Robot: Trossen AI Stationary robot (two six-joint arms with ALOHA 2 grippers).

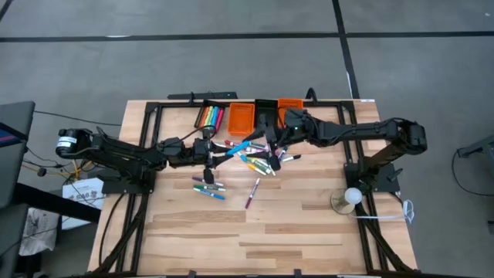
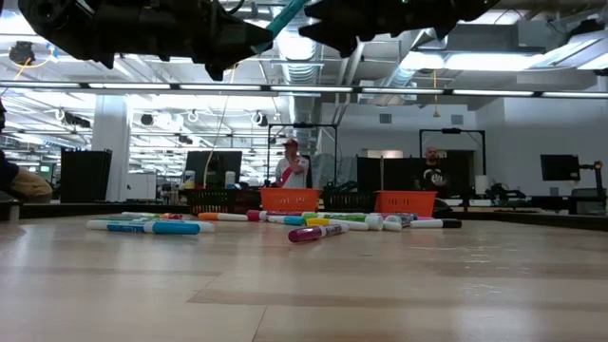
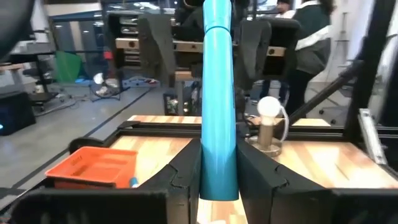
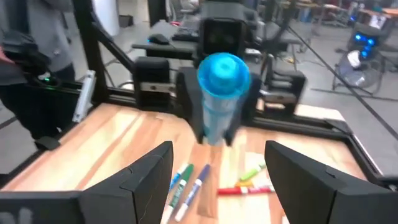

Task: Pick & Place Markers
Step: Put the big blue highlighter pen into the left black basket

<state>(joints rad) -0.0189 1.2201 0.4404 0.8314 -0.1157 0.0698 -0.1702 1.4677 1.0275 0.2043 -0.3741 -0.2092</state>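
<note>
Markers (image 1: 245, 164): high view, thin capped sticks of many colours scattered on the pale wood-slat table (image 1: 309, 232), centre of the frame; more stand packed in a dark bin (image 1: 208, 117) at upper centre.
Bins: two orange rectangular bins (image 1: 240, 118) along the table's upper edge, with a black one between them.
Blue marker (image 1: 238, 147): held off the table between the two arms, centre of the frame.
Left gripper (image 1: 210, 148): fingers clamped on the blue marker's end.
Right gripper (image 1: 272, 143): fingers spread wide, just beside the marker's other end.
Lamp (image 1: 351, 197): small white ball on a round base, lower right.
Low view: markers lie in a row across mid-frame; one purple marker (image 2: 317, 232) nearest; orange latticed bins behind; people stand far back. No writing readable.
Left wrist view: smooth teal barrel upright between the dark fingers (image 3: 180, 180).
Right wrist view: round blue cap end-on, between parted fingers (image 4: 140, 177).
</note>
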